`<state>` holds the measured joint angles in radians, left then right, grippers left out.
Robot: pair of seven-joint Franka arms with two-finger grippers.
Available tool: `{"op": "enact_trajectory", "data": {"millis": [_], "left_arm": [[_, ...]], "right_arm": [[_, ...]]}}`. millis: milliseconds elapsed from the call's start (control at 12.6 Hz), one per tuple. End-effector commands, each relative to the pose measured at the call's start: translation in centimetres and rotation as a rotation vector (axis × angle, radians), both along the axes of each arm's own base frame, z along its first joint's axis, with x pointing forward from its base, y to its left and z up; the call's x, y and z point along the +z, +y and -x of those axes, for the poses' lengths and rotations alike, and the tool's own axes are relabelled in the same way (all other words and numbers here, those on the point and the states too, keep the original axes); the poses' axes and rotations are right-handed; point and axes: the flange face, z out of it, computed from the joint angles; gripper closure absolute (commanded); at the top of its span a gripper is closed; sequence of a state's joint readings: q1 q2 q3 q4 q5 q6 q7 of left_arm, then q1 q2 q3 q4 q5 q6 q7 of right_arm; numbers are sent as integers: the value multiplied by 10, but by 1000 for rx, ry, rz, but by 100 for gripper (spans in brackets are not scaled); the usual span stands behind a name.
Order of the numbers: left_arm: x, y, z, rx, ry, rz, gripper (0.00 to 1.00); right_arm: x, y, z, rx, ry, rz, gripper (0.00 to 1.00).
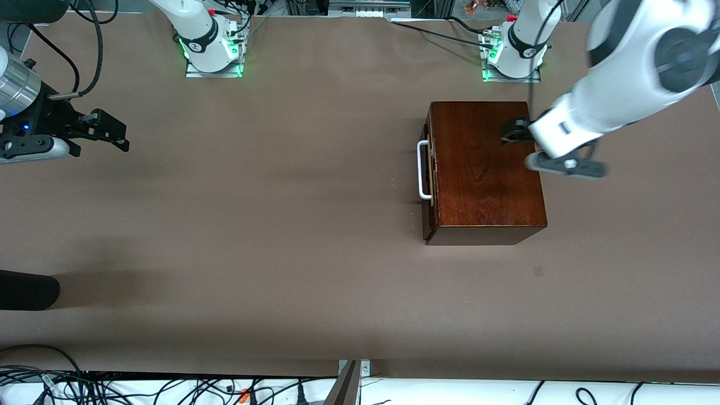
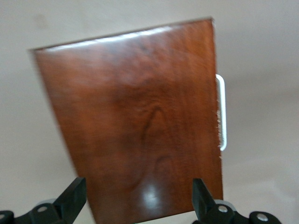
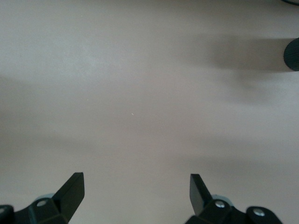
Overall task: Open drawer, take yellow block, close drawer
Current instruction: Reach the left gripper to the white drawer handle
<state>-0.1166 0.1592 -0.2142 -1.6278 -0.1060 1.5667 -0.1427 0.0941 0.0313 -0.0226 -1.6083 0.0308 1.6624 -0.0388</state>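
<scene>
The dark reddish-brown wooden box [image 1: 484, 169] stands toward the left arm's end of the table. Its drawer is shut, and the white bar handle [image 1: 423, 170] faces the right arm's end. My left gripper [image 1: 514, 130] hovers open over the top of the box, at the edge away from the handle. In the left wrist view the box top [image 2: 140, 116] fills the space between the open left gripper [image 2: 138, 186] and the handle [image 2: 221, 112]. My right gripper [image 1: 115, 135] waits open above bare table at the right arm's end, with nothing in the right gripper [image 3: 136, 184]. The yellow block is hidden.
A black cylindrical object [image 1: 28, 289] pokes in at the right arm's end of the table, nearer the front camera, and it shows as the black cylinder [image 3: 292, 53] in the right wrist view. Cables [image 1: 169, 388] lie along the near table edge. Brown table [image 1: 281, 225] spreads between both arms.
</scene>
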Motion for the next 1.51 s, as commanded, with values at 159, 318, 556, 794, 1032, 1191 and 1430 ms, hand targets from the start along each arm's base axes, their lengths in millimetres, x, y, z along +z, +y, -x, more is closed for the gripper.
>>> {"op": "enact_trajectory", "data": {"millis": [159,318,556,794,1032,1191,1430], "left_arm": [[-39,-120,0,-80,55,-4,0],[-58,-155,8,-14,52,-68,0],[-98,-199,12,71,-32,-120,0],[-150,-241,31,65,-116,-251,0],[-181,-257,43,83,-154,-342,0],[-194,-250,43,61,-176,-387,0],[-201,-249,48,97,-171,-406,0]], "right_arm": [[3,-1,0,-14,4,9,0],[4,-1,0,-14,3,8,0],[3,-1,0,-14,6,9,0],[3,-1,0,-14,4,8,0],[3,-2,0,-16,4,8,0],[3,-2,0,-16,4,8,0],[3,-3,0,-17,6,8,0]]}}
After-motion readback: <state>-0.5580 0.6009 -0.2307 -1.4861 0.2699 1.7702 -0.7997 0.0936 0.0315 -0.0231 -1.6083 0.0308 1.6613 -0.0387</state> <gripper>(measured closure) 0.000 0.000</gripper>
